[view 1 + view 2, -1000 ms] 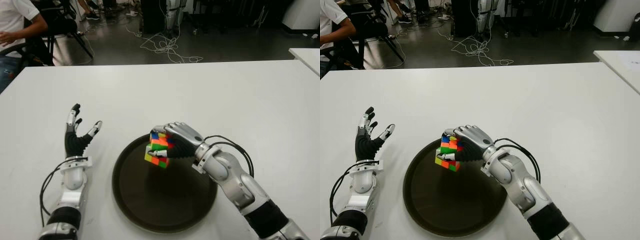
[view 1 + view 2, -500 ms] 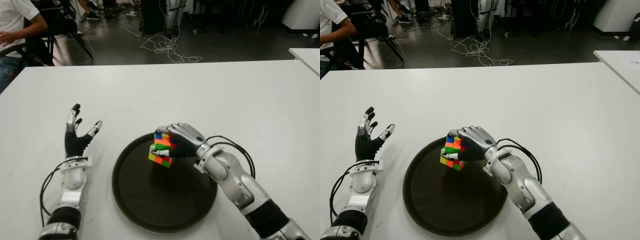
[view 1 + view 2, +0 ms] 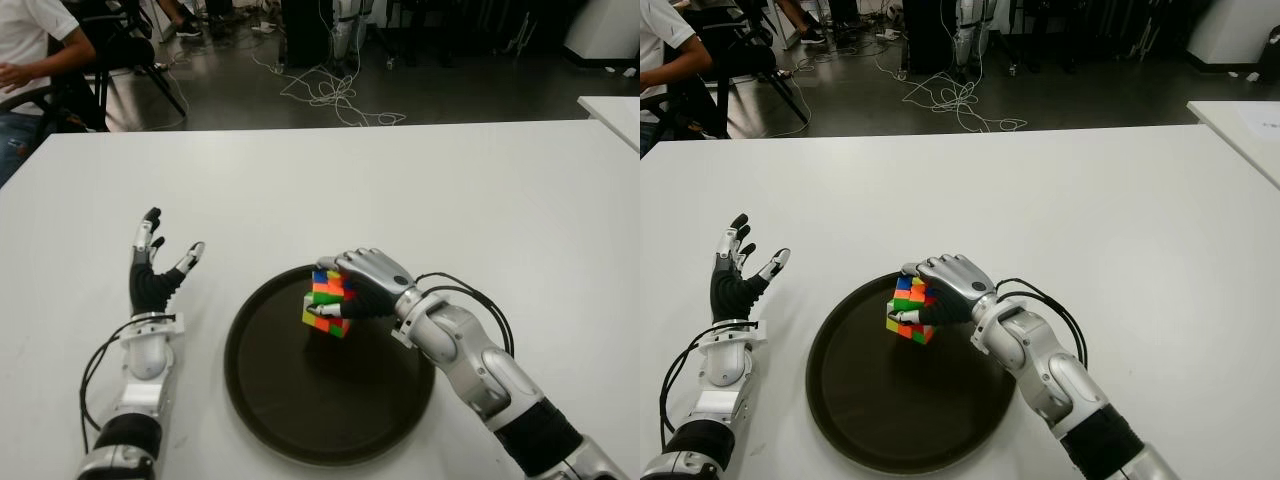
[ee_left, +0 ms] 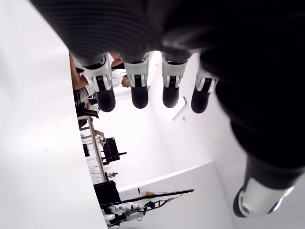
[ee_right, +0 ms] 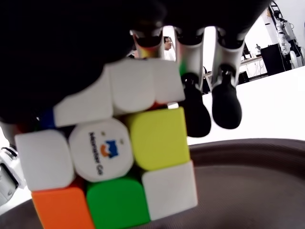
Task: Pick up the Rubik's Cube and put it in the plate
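Right hand point(image 3: 362, 283) fingers are curled over the top and far side of the Rubik's Cube point(image 3: 328, 302), clamping it from the right side so its lower faces stay free to meet the dish. In the right wrist view the cube point(image 5: 114, 157) fills the palm, white and yellow stickers facing out, with the dark rim of the plate point(image 5: 248, 162) close beneath it. From the eye views the cube hangs inside the far rim of the round dark plate point(image 3: 260, 400), low over its floor; whether a corner already touches the plate I cannot tell. That sideways hold suits a straight set-down, and the release looks like the step in hand. Left hand point(image 3: 155, 268) shows well to the left of the plate over the white tabletop point(image 3: 480, 190), fingers spread and holding nothing, kept clear of the work.
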`<state>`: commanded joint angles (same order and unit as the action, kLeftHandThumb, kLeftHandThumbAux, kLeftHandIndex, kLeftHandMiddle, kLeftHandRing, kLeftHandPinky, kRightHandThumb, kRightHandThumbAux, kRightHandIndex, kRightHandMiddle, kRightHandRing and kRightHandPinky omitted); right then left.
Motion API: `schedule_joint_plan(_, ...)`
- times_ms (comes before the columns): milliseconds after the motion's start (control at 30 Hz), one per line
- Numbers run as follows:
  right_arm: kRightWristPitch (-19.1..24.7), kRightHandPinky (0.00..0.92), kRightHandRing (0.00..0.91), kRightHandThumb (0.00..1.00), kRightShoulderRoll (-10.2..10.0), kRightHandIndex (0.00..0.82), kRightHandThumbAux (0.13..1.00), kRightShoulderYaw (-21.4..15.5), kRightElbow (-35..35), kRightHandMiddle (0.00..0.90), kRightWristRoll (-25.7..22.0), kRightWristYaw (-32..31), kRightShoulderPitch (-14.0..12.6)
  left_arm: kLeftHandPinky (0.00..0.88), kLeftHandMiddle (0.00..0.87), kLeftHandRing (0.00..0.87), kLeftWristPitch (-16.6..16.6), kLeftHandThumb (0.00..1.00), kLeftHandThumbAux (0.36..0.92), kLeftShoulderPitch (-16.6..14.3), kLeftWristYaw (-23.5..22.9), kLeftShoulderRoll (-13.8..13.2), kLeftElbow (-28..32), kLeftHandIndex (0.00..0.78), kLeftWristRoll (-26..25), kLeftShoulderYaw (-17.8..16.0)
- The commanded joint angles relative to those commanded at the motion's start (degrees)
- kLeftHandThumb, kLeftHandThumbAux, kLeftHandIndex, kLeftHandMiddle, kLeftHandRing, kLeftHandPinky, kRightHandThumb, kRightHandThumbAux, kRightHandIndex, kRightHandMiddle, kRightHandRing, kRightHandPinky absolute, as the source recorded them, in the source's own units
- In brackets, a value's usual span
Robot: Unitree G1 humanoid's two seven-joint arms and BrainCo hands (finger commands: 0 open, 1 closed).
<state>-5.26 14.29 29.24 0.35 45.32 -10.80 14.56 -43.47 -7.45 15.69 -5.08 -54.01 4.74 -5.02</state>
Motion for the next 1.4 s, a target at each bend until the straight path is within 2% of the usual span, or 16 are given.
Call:
schedule_joint_plan(100, -0.7, 0.682, 0.741, 0.685, 0.0, 0.430, 0.738, 0.0, 0.4, 0.731, -0.4, 0.1, 0.1, 0.006, 0.040, 0.013, 0.1, 0.287, 0.679, 0.0, 0.1, 0.0, 0.0, 0.000, 0.1, 0.0)
schedule_joint_plan(167, -1.4, 0.609, 0.702, 0.681, 0.1, 0.425, 0.741, 0.0, 0.6, 0.694, -1.1, 0.1, 0.2, 0.007, 0.040, 0.015, 0.1, 0.287, 0.677, 0.0, 0.2, 0.0, 0.1, 0.000, 0.1, 0.0)
schedule_joint_plan(200, -1.8, 0.561, 0.654, 0.555, 0.1, 0.415, 0.776, -0.1, 0.7, 0.647, -1.4, 0.0, 0.2, 0.007, 0.040, 0.015, 0.0, 0.286, 0.674, 0.1, 0.2, 0.1, 0.2, 0.000, 0.2, 0.1)
schedule_joint_plan(233, -2.3, 0.493, 0.582, 0.355, 0.1, 0.399, 0.832, -0.2, 0.9, 0.577, -1.9, 0.0, 0.2, 0.006, 0.041, 0.017, 0.0, 0.285, 0.671, 0.1, 0.3, 0.1, 0.2, 0.001, 0.2, 0.1)
schedule_joint_plan(267, -2.6, 0.432, 0.500, 0.227, 0.1, 0.374, 0.867, -0.3, 1.0, 0.498, -2.2, 0.0, 0.2, 0.006, 0.042, 0.018, 0.0, 0.284, 0.669, 0.1, 0.3, 0.1, 0.2, 0.004, 0.2, 0.1)
schedule_joint_plan(367, -3.5, 0.345, 0.382, 0.074, 0.1, 0.335, 0.904, -0.7, 0.9, 0.384, -3.5, -0.5, 0.0, 0.005, 0.045, 0.021, 0.0, 0.284, 0.667, 0.1, 0.5, 0.2, 0.3, 0.007, 0.3, 0.1)
schedule_joint_plan(433, -3.9, 0.312, 0.339, 0.038, 0.1, 0.315, 0.907, -0.8, 1.0, 0.342, -4.6, -1.1, 0.0, 0.003, 0.045, 0.022, 0.0, 0.284, 0.668, 0.1, 0.6, 0.2, 0.3, 0.007, 0.3, 0.1)
schedule_joint_plan(733, -5.2, 0.216, 0.230, 0.001, 0.2, 0.184, 0.909, -0.9, 2.1, 0.222, -10.1, -5.7, 0.8, 0.010, 0.050, 0.025, 0.0, 0.286, 0.679, 0.1, 1.3, 0.2, 0.3, 0.004, 0.7, 0.1)
schedule_joint_plan(800, -4.9, 0.204, 0.211, 0.000, 0.5, 0.156, 0.912, -0.9, 2.1, 0.200, -12.8, -9.1, 1.2, 0.015, 0.048, 0.027, 0.1, 0.289, 0.684, 0.1, 1.2, 0.2, 0.3, 0.005, 0.7, 0.2)
schedule_joint_plan(900, -4.0, 0.139, 0.149, 0.000, 0.9, 0.102, 0.915, -0.9, 1.8, 0.140, -15.4, -12.7, 1.7, 0.018, 0.045, 0.027, 0.1, 0.293, 0.691, 0.2, 0.9, 0.1, 0.4, 0.005, 0.6, 0.2)
schedule_joint_plan(1000, -1.2, 0.052, 0.050, 0.000, 1.6, 0.033, 0.899, -0.7, 0.7, 0.047, -18.1, -18.4, 2.3, 0.015, 0.044, 0.025, 0.2, 0.293, 0.695, 0.1, 0.2, 0.1, 0.2, 0.004, 0.2, 0.2)
schedule_joint_plan(1167, -0.2, 0.008, 0.008, 0.000, 1.3, 0.005, 0.860, -0.7, 1.4, 0.007, -19.5, -20.6, 2.5, 0.016, 0.044, 0.023, 0.1, 0.290, 0.697, 0.1, 0.1, 0.1, 0.1, 0.008, 0.1, 0.1)
schedule_joint_plan(1400, -2.2, 0.000, 0.000, 0.000, 1.0, 0.000, 0.812, -0.8, 2.7, 0.000, -20.0, -18.6, 2.2, 0.015, 0.044, 0.024, -0.2, 0.291, 0.709, 0.6, 0.2, 0.1, 1.1, 0.003, 0.3, 0.3)
